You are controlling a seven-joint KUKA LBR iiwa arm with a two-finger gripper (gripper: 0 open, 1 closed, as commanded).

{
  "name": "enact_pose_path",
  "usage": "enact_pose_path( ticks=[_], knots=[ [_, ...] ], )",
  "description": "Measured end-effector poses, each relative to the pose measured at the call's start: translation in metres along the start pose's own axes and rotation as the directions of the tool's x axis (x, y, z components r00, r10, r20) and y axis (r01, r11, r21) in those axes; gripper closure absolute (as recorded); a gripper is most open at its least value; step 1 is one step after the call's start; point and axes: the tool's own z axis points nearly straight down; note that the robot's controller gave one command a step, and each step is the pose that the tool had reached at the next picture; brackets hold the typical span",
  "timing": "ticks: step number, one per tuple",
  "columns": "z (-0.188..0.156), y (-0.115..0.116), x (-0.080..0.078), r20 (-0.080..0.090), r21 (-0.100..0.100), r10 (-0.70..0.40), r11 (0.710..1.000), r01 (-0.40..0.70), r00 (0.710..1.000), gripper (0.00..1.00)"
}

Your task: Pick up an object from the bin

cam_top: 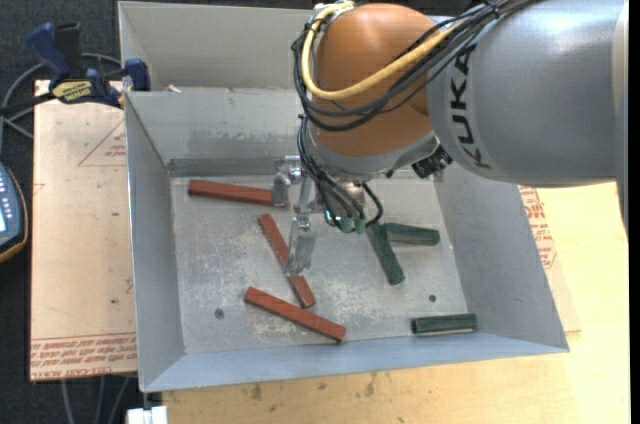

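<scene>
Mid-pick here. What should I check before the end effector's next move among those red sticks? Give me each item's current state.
1. End effector down inside the bin, near its middle: ok.
2. Candidate close by: diagonal red stick lies just to its view-left: ok.
3. Touching that stick: cannot tell.
4. Neighbours clear: not ok, another red stick lies close below its tip.
5. Dark green sticks lie apart, to the view's right: ok.
6. Bin walls well away: ok.
</scene>
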Motion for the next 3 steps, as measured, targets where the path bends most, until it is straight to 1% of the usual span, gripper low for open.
enact_pose_path(
  ticks=[1,2,3],
  knots=[
    [0.096,-0.087,0.035,-0.003,0.004,-0.003,1.000,0.003,1.000,0.00],
    [0.163,0.015,0.034,0.006,0.000,-0.388,0.922,0.388,0.922,0.00],
    [0.154,-0.068,0.022,0.006,0.005,-0.329,0.944,0.329,0.944,0.00]
  ],
)
